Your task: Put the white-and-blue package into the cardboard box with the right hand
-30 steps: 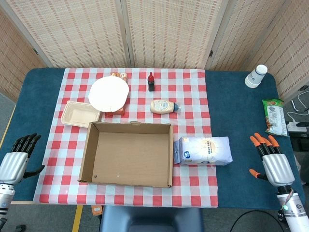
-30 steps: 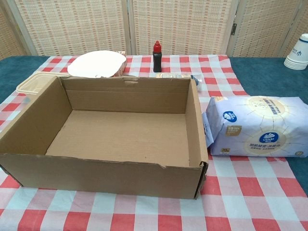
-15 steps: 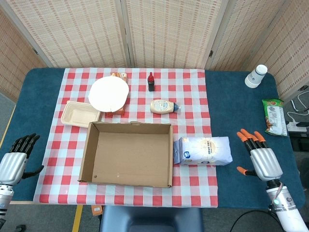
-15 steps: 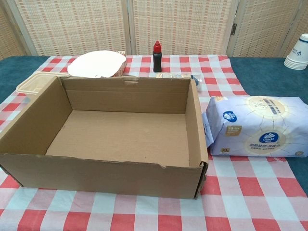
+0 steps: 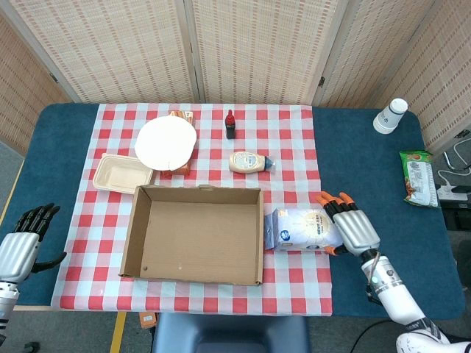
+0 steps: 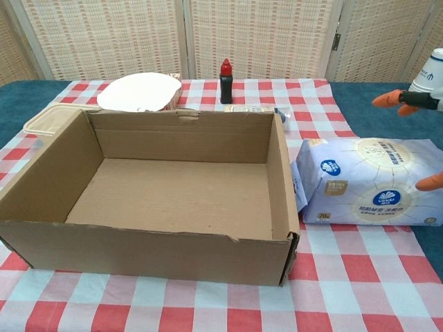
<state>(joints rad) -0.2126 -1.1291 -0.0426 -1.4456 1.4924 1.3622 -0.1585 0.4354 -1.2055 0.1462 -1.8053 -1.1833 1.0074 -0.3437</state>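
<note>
Right now the white-and-blue package [image 5: 309, 229] lies flat on the worktop [image 5: 368, 162], just beside the right wall of the cardboard box [image 5: 193, 234], so it looks like an easy lift over that wall. On the side of the package away from the box, the right hand [image 5: 350, 226] hangs at its far end, palm down, fingers [image 5: 333, 197] spread apart and holding nothing. Far off past the box's other side, the left hand [image 5: 23, 243] holds nothing, fingers loosely apart.
</note>
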